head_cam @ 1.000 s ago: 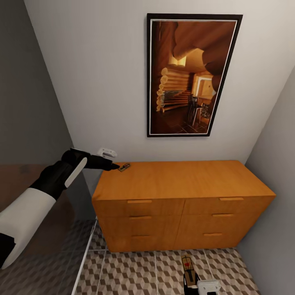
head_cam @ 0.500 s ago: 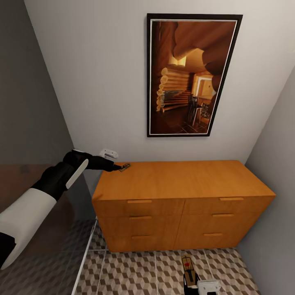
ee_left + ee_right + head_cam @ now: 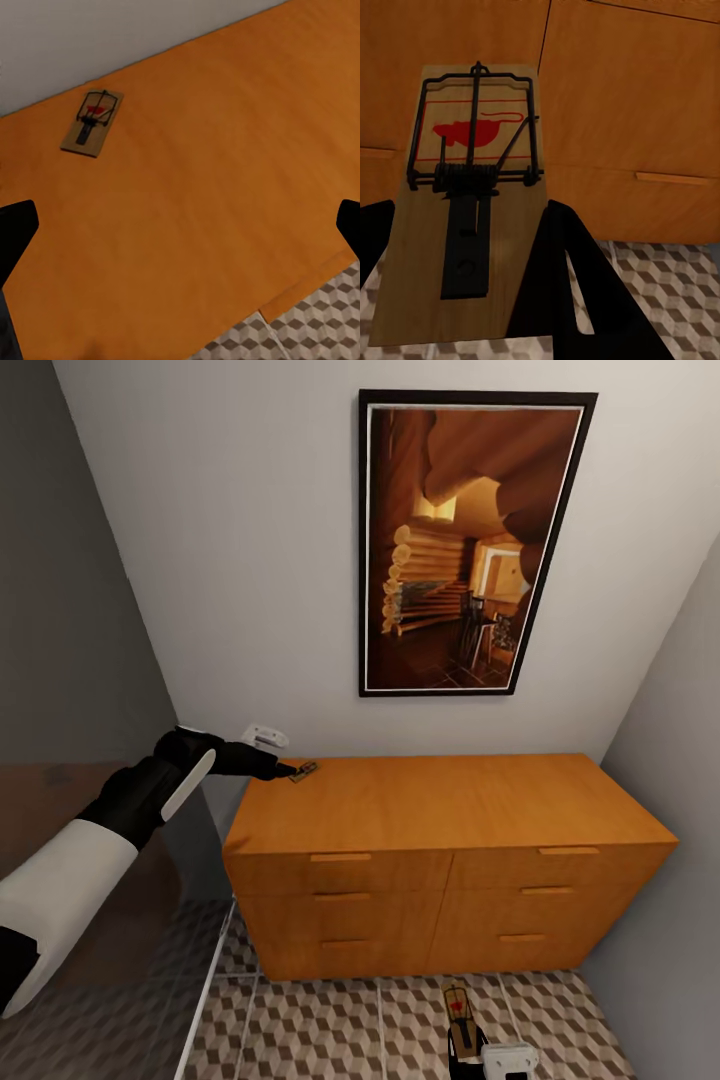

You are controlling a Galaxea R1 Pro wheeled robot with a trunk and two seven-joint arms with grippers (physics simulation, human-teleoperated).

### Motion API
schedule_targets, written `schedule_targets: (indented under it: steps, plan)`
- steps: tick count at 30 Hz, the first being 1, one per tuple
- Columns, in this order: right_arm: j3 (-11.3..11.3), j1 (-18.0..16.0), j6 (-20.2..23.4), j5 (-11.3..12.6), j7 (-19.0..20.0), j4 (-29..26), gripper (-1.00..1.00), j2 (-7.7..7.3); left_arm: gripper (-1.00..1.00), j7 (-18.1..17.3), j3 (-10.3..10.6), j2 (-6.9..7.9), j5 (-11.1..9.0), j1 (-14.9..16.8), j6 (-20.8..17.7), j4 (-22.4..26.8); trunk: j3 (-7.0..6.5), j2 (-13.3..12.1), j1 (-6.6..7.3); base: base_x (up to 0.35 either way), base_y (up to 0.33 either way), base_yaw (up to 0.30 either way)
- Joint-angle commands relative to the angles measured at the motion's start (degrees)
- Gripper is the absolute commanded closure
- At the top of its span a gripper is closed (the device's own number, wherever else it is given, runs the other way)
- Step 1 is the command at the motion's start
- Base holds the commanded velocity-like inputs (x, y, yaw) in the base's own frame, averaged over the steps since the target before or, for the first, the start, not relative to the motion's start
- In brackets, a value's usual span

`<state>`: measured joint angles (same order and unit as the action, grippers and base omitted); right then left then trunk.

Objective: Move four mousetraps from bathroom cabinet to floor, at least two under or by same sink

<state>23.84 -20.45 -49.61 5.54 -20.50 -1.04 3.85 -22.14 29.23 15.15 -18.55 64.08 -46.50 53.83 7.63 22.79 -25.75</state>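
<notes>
Left arm (image 3: 120, 810) stretched out toward back-left corner of cabinet (image 3: 440, 800) top. Left gripper (image 3: 283, 768) over that corner, jaws spread wide apart: dark fingertips (image 3: 15, 232) at both edges of left wrist view with bare orange top between them, nothing held. Small mousetrap (image 3: 303, 770) flat on cabinet top near back wall, just beyond the gripper tip in head view; in left wrist view same trap (image 3: 92, 123) ahead of the open jaws and off to one side, not between them, not touching. Red spot and dark wire visible on it.

Framed picture (image 3: 470, 540) on wall above cabinet. Drawer fronts with slim bar handles (image 3: 340, 857) shut.

Patterned bathroom floor (image 3: 320, 1030) below cabinet front. Right gripper (image 3: 470, 1050) low at frame bottom, clamped on second mousetrap (image 3: 460, 1015). In right wrist view, this trap (image 3: 472, 217) sits between two dark fingers (image 3: 559, 285), board pointing toward the drawer fronts, held above floor tiles. Contact with floor: cannot tell.
</notes>
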Motion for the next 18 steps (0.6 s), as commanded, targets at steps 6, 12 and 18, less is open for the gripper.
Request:
schedule_targets:
  steps: [6,12,18]
  plan:
    - [0.5,0.0,-0.2,0.6,-0.1,0.1,1.0,0.03,-1.0,-0.1,0.1,0.05,0.0,0.1,-0.2,0.0,0.13,0.1,-0.04,0.009,0.0,0.0]
    - [0.5,-0.1,-0.2,0.6,-0.1,0.1,1.0,0.06,-1.0,-0.1,0.1,0.05,0.0,0.1,-0.2,-0.2,0.13,0.1,-0.04,0.001,0.0,0.0]
    - [0.5,-0.1,-0.2,0.6,0.3,0.1,1.0,0.04,-1.0,-0.1,0.1,0.05,0.0,0.1,0.0,-1.1,0.13,0.1,-0.04,0.0,0.0,0.0]
